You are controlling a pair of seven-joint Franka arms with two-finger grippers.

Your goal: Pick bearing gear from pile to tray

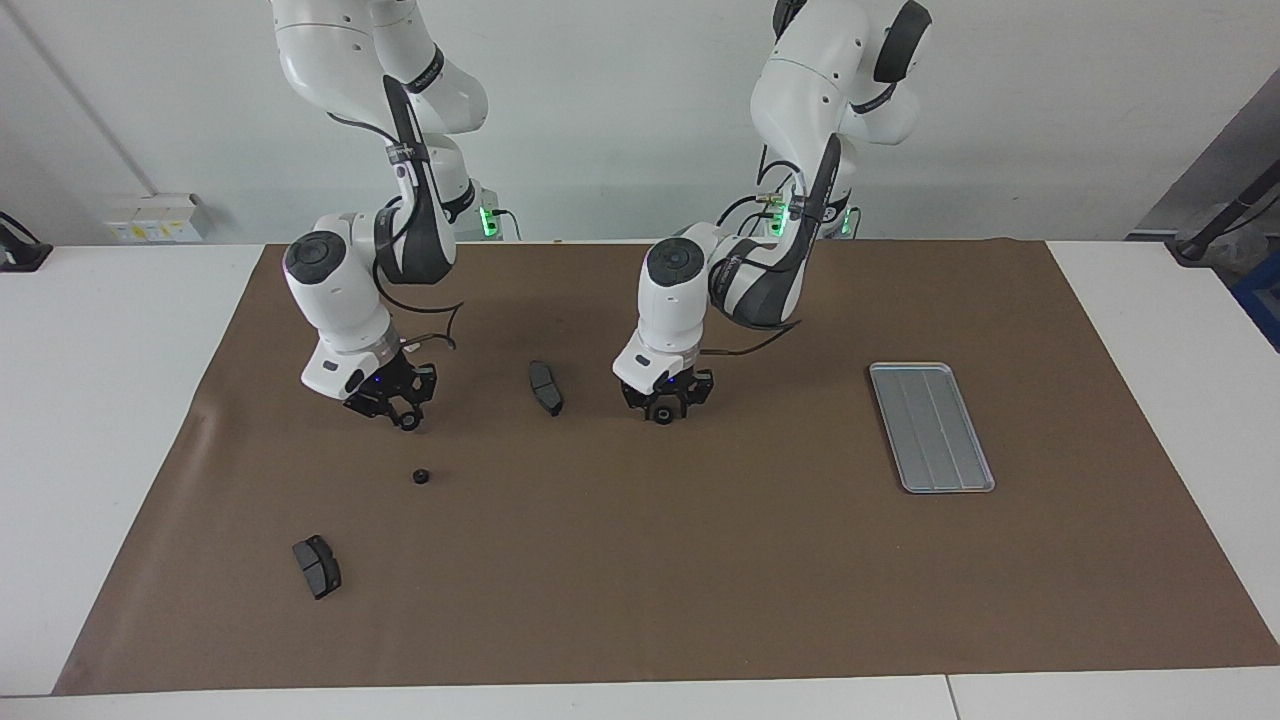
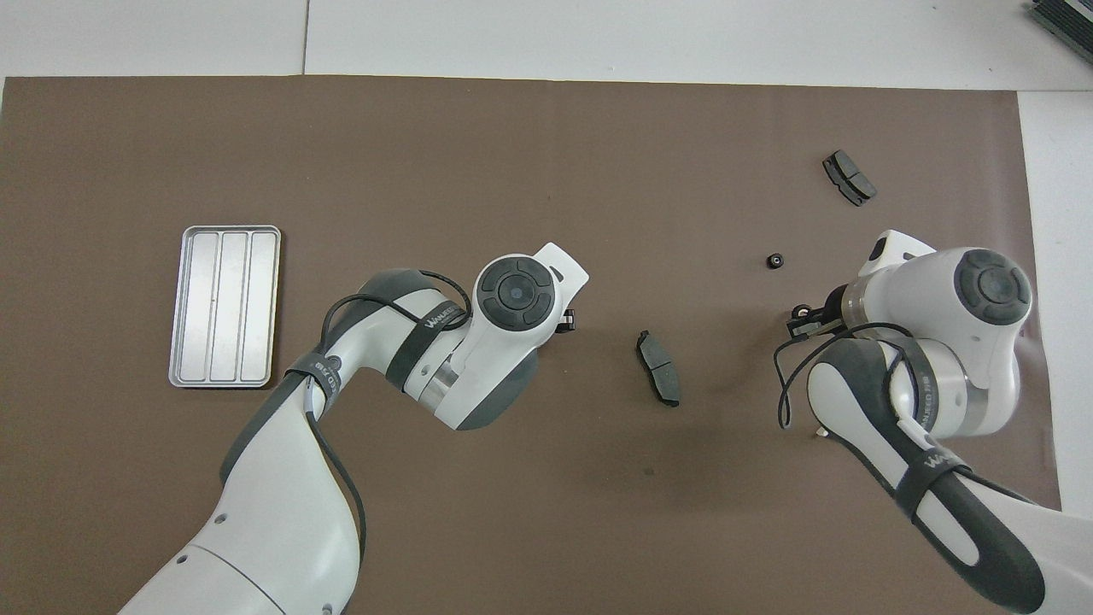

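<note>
Between right gripper point(image 1: 405, 422) fingertips, seemingly, black round piece point(image 1: 408, 424)

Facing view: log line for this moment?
left gripper: open around round part | right gripper: shut on second round part | tray: empty | mat: third round part, two grey pads

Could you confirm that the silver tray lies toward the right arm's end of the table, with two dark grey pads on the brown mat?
Not quite: the facing view shows the tray toward the left arm's end. Two dark grey pads do lie on the brown mat.
</note>
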